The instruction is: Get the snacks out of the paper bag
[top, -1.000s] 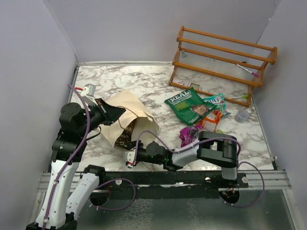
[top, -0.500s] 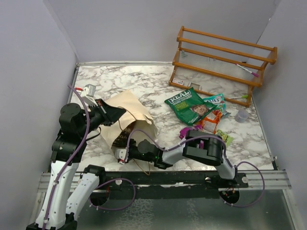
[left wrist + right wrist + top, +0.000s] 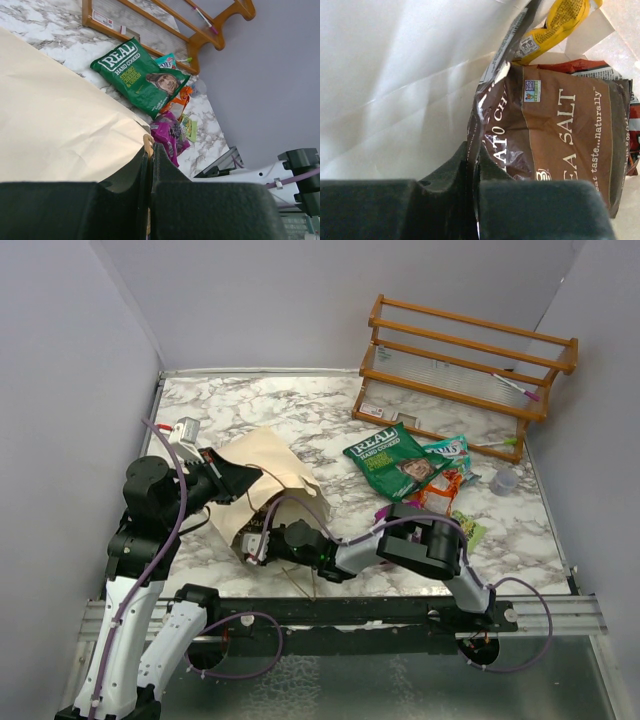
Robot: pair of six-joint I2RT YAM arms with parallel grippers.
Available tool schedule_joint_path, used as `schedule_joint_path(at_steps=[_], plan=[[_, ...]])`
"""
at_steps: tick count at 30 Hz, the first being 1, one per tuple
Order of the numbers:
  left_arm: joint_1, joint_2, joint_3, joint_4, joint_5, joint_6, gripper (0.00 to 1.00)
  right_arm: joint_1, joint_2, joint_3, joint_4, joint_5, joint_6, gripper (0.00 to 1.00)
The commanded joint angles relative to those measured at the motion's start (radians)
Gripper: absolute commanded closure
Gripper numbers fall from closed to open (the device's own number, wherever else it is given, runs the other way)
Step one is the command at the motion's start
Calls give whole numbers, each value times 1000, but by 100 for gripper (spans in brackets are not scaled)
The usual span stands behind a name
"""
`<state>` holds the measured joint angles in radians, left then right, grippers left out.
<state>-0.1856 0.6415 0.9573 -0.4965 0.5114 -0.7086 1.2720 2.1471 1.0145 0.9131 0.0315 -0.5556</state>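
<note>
The paper bag [image 3: 268, 462] lies on its side, its mouth toward the near edge. My left gripper [image 3: 238, 477] is shut on the bag's upper cord handle [image 3: 148, 142], holding the mouth up. Inside that mouth, my right gripper [image 3: 252, 540] is shut on the crimped edge of a dark brown packet [image 3: 560, 135]. A yellow packet [image 3: 555, 25] and a red packet [image 3: 575, 66] lie deeper in the bag. Out on the table are the green bag [image 3: 395, 458], an orange packet [image 3: 440, 490], a magenta packet [image 3: 170, 135] and a light-green packet [image 3: 468, 528].
An orange wooden rack [image 3: 465, 365] stands at the back right. A clear plastic cup [image 3: 505, 480] sits near the right edge, beside the loose packets. The right arm stretches across the near middle of the marble table [image 3: 330, 410]. Grey walls close in on both sides.
My right gripper has pushed left into the bag's mouth and shut its jaws on the dark brown packet's edge. The left gripper has kept its hold and place.
</note>
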Motion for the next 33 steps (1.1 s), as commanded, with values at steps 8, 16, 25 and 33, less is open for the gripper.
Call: schedule_joint_path(at_steps=[8,16,25,33], plan=[[0,-10,29,-6,-29,18,100,-3,-331,-137,-190,-143,252,99],[0,-17,36,-16,-58,11,100,-2,-538,-271,-248,-253,356,99],[0,-29,49,-35,-97,5,100,-2,-855,-344,-388,-267,361,99],[0,-36,38,-43,-130,-3,100,-3,-1217,-334,-627,-350,329,99]])
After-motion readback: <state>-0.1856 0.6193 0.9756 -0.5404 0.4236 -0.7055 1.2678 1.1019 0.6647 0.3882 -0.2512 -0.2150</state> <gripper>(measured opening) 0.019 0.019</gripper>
